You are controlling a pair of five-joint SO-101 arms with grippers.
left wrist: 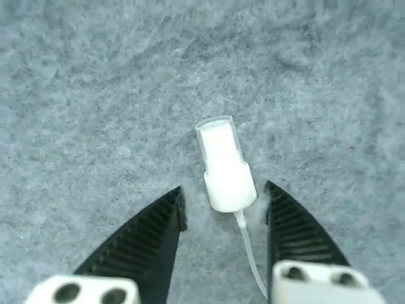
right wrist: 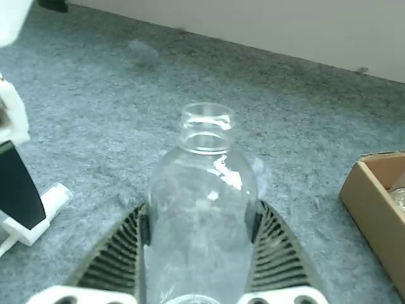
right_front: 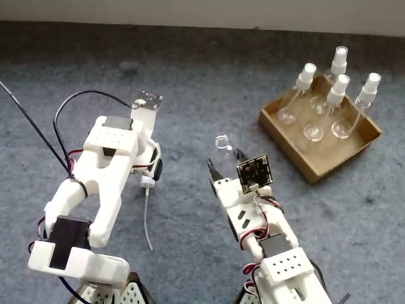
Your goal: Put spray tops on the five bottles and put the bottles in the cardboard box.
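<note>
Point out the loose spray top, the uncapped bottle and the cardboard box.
spray top (left wrist: 230,187): left wrist view, on its white collar.
uncapped bottle (right wrist: 199,215): right wrist view, on its clear body.
cardboard box (right_front: 286,147): high view, on its outer side wall.

The high view looks steeply down on the grey counter (right_front: 190,82) from overhead. The left wrist view faces straight down, close over the spray top (left wrist: 224,171). The right wrist view sits low and faces forward along the counter, close behind the bottle (right wrist: 199,209). It catches that spray top too, and shares the cardboard box (right wrist: 373,202) corner with the high view.
</note>
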